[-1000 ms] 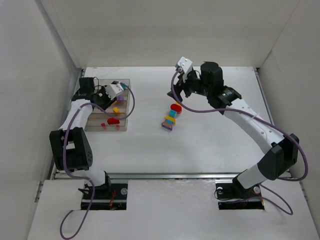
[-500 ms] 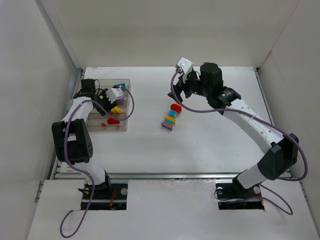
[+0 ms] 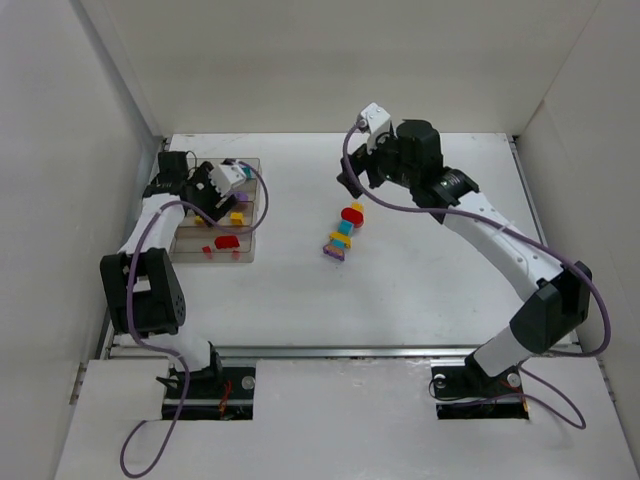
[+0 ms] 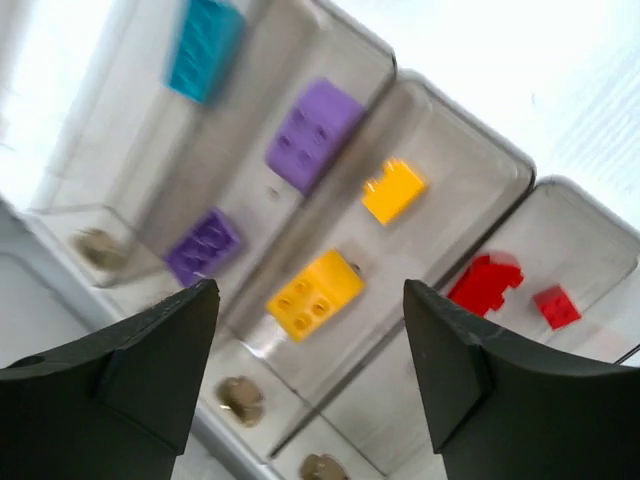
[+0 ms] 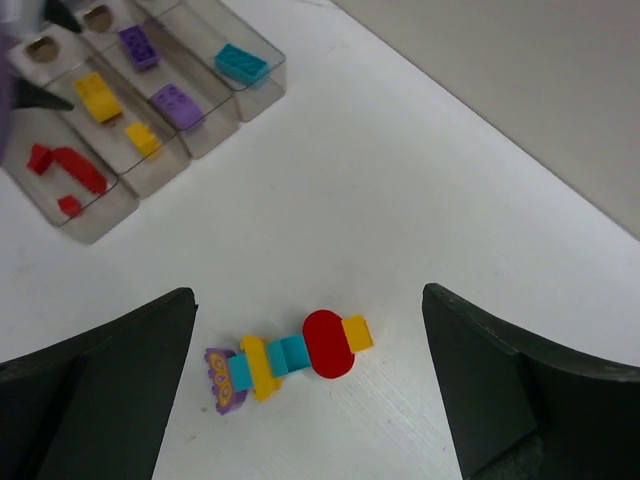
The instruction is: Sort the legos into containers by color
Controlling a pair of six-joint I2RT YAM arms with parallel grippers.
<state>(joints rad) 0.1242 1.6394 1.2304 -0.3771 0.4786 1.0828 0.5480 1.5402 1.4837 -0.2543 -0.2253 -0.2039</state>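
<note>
White tabletop (image 3: 420, 290) lies under both my arms. My left pincer (image 4: 308, 300) hangs parted and empty over the organizer (image 3: 186, 240), whose troughs run crosswise. Its camera picks out studs on the purple bricks (image 4: 312, 135), too small to see from overhead. My right pincer (image 5: 308, 295), spread wide, holds nothing above the row of loose legos (image 5: 290, 360), which points away from me, leaning right.

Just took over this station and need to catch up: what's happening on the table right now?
The left gripper hovers open and empty over the clear smoke-tinted four-compartment organizer, which already holds teal, purple, yellow and red bricks, one colour per compartment. The right gripper hangs open above a short row of loose purple, yellow, teal and red bricks on the white table, touching none of them.
</note>
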